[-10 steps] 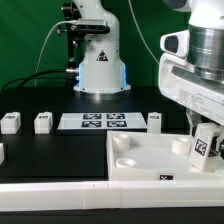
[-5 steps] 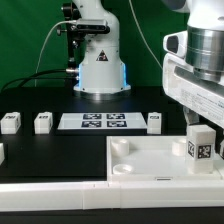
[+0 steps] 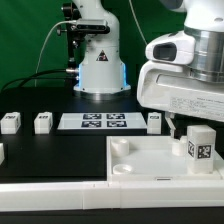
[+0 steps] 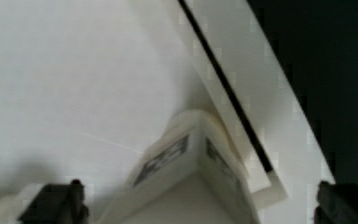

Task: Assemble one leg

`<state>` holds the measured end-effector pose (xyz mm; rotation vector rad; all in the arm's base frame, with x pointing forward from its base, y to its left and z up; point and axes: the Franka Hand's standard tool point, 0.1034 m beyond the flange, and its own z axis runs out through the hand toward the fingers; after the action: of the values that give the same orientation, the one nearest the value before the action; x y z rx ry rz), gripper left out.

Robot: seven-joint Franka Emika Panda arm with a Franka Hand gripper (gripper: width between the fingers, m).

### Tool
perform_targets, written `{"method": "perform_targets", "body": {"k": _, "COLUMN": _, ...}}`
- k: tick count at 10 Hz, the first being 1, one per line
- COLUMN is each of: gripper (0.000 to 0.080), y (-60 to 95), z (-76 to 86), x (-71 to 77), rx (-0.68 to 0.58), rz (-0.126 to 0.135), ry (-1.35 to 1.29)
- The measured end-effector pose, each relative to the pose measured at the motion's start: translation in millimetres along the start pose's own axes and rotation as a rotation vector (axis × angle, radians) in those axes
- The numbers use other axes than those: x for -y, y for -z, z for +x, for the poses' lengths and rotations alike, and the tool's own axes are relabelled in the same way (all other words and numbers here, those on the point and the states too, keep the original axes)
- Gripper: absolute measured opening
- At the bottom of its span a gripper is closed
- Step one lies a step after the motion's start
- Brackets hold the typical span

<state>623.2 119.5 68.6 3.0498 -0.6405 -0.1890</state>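
A white leg point(image 3: 200, 145) with a black-and-white tag stands upright at the near corner of the large white tray-like part point(image 3: 150, 165), at the exterior view's right. My gripper point(image 3: 185, 122) hovers just above and slightly left of it. In the wrist view the two dark fingertips point(image 4: 55, 203) stand wide apart, with the gripper point(image 4: 199, 203) open and the leg point(image 4: 179, 160) lying between them, clear of both. The tray's white surface point(image 4: 69, 90) fills most of that view.
Three more legs point(image 3: 10, 122), point(image 3: 42, 122), point(image 3: 154, 121) stand in a row on the black table beside the marker board point(image 3: 102, 121). Another leg shows at the left edge point(image 3: 1, 152). The robot base point(image 3: 100, 60) stands behind.
The leg went from tilted in my grip to upright on the tray corner. My gripper has let go and moved slightly to the exterior view's left.
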Motion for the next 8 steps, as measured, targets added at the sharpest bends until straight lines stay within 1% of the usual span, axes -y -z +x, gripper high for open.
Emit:
{"method": "perform_targets", "body": {"k": 4, "gripper": 0.0649, "y": -0.5, "z": 2.2, "x": -3.8, "rx": 0.000, "rz": 0.000, "ry": 0.498}}
{"method": "perform_targets", "body": {"k": 6, "gripper": 0.0649, "y": -0.5, "z": 2.1, "x": -3.6, "rx": 0.000, "rz": 0.000, "ry": 0.496}}
{"method": "perform_targets", "body": {"k": 7, "gripper": 0.0511, "y": -0.5, "z": 2.1, "x": -3.6, "rx": 0.000, "rz": 0.000, "ry": 0.496}}
{"method": "perform_targets", "body": {"k": 8, "gripper": 0.0511, "y": -0.6, "z": 2.1, "x": -3.7, "rx": 0.001, "rz": 0.000, "ry": 0.496}}
